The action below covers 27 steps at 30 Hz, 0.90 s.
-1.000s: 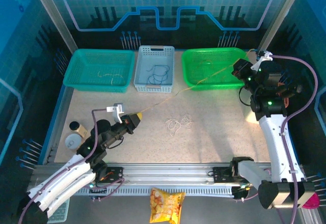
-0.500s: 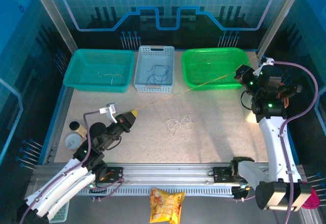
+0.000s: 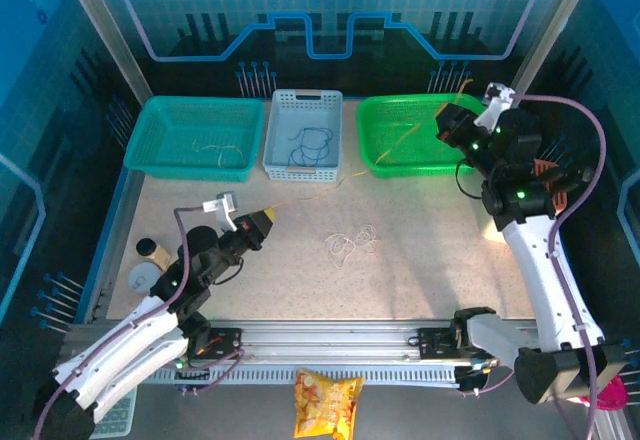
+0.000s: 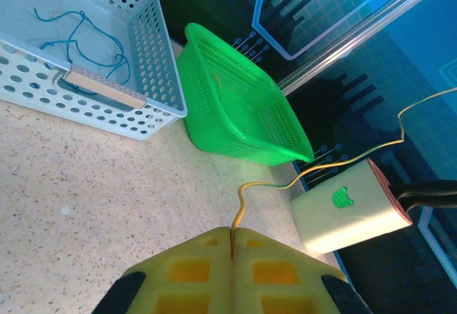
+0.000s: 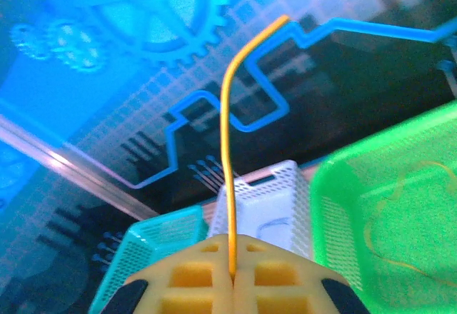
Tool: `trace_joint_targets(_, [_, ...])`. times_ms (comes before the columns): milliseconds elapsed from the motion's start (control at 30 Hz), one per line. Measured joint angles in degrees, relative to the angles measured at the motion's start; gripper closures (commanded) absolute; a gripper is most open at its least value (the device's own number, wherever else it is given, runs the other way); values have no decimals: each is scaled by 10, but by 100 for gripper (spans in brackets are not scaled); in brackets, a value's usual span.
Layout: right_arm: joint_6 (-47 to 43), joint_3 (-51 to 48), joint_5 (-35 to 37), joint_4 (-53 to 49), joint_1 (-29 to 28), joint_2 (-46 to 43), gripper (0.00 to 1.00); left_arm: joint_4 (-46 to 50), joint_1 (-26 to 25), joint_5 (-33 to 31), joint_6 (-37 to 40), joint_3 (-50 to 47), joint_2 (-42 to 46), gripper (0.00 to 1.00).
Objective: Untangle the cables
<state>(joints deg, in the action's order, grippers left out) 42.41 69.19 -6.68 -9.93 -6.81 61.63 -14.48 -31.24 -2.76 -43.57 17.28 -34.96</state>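
A tan-yellow cable point(image 3: 340, 182) stretches between both grippers, sagging above the table from the front left to the green basket point(image 3: 395, 165). My left gripper point(image 3: 264, 222) is shut on its near end; in the left wrist view the cable point(image 4: 314, 171) leaves the closed fingertips of that gripper point(image 4: 232, 230) and curves right. My right gripper point(image 3: 447, 120), over the green basket, is shut on the far end, and a free tail point(image 5: 227, 150) rises above that gripper point(image 5: 232, 241). A small clump of white cables point(image 3: 350, 243) lies loose on the table's middle.
A teal basket point(image 3: 160, 125) holds a cream cable, a white basket point(image 3: 285, 100) a blue cable point(image 3: 310, 145). Another thin yellow cable point(image 5: 400, 214) lies in the green basket. A white box point(image 4: 346, 210) stands right of that basket. Small round items point(image 3: 148, 263) sit front left, and a snack bag point(image 3: 327, 400) lies off the front edge.
My right gripper has swung left and back over the green basket with its cable end. The cable, taut half a second ago, now sags. The left gripper shifted only slightly.
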Motion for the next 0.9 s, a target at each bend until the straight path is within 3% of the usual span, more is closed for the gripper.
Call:
trace_joint_targets(100, [-5,38,-2,18,-18,31,100,-17,0,9,1,12,-28,90])
trace_joint_targets(300, [-5,106,-11,48,-27,107,100,-42,0,28,5,36,-67,50])
trace_joint_targets(400, [-5,148,-10,57,-27,147,100,-47,0,38,15,49,-78,38])
trace_joint_targets(733, [-15,343,-7,68,-17,270,100,-49,0,46,21,59,-82,27])
trace_joint_targets(900, [-32,386,10,84,1,310,100,-43,0,45,26,59,-77,21])
